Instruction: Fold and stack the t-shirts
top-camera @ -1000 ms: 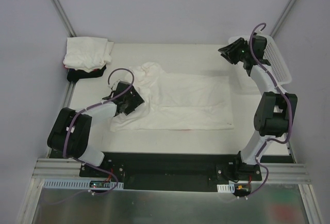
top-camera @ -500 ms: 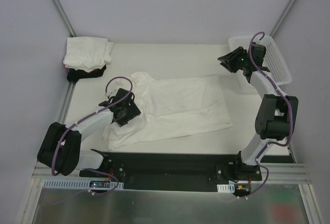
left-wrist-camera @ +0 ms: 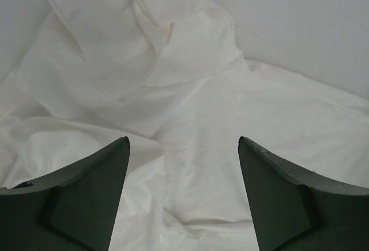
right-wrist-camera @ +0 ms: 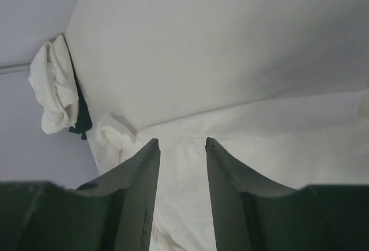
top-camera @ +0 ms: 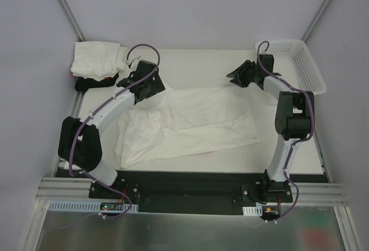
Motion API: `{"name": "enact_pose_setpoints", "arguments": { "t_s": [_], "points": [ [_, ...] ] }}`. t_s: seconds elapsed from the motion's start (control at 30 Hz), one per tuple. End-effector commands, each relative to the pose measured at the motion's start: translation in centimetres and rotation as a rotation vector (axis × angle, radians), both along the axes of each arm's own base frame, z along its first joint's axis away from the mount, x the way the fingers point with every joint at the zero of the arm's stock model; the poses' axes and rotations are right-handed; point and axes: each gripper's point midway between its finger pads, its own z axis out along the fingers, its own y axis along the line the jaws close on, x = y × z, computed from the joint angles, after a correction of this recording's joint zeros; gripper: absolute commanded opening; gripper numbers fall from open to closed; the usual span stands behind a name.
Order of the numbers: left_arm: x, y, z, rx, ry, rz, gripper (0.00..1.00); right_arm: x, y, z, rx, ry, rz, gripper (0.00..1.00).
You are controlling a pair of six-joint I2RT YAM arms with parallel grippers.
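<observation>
White t-shirt (top-camera: pixel 202 118) lies spread flat mid-worktop (top-camera: pixel 190 66). Its right part is smooth and its left part is bunched in folds. Left gripper (left-wrist-camera: pixel 183 141) is over the bunched far-left end of the shirt, jaws wide apart, nothing between them, cloth visible below. Right gripper (right-wrist-camera: pixel 181 141) is near the shirt's far right corner, jaws at a narrow gap, holding nothing. Stack of folded white shirts (top-camera: pixel 97 59) sits at the far left corner, resting on a black shirt (top-camera: pixel 95 82). White mesh basket (top-camera: pixel 308 66) is at the far right corner.
</observation>
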Motion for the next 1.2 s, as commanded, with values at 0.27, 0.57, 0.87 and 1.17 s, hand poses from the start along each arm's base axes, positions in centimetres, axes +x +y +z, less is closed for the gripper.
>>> {"name": "enact_pose_setpoints", "arguments": {
  "t_s": [0.27, 0.57, 0.87, 1.17],
  "points": [
    [2.0, 3.8, -4.8, 0.153, 0.124, 0.042, 0.69, -1.5, 2.0, -1.9, 0.007, 0.022, 0.055, 0.41],
    [0.7, 4.0, -8.2, 0.190, 0.217, 0.014, 0.64, -1.6, 0.4, -1.1, 0.021, 0.008, 0.019, 0.41],
    [1.4, 5.6, -10.0, 0.253, 0.252, 0.046, 0.59, -1.5, -0.7, -0.2, 0.031, -0.009, -0.004, 0.41],
    [2.3, 5.8, -10.8, 0.263, 0.266, 0.053, 0.55, -1.6, -1.2, -0.4, 0.034, -0.007, -0.014, 0.41]
  ]
}}
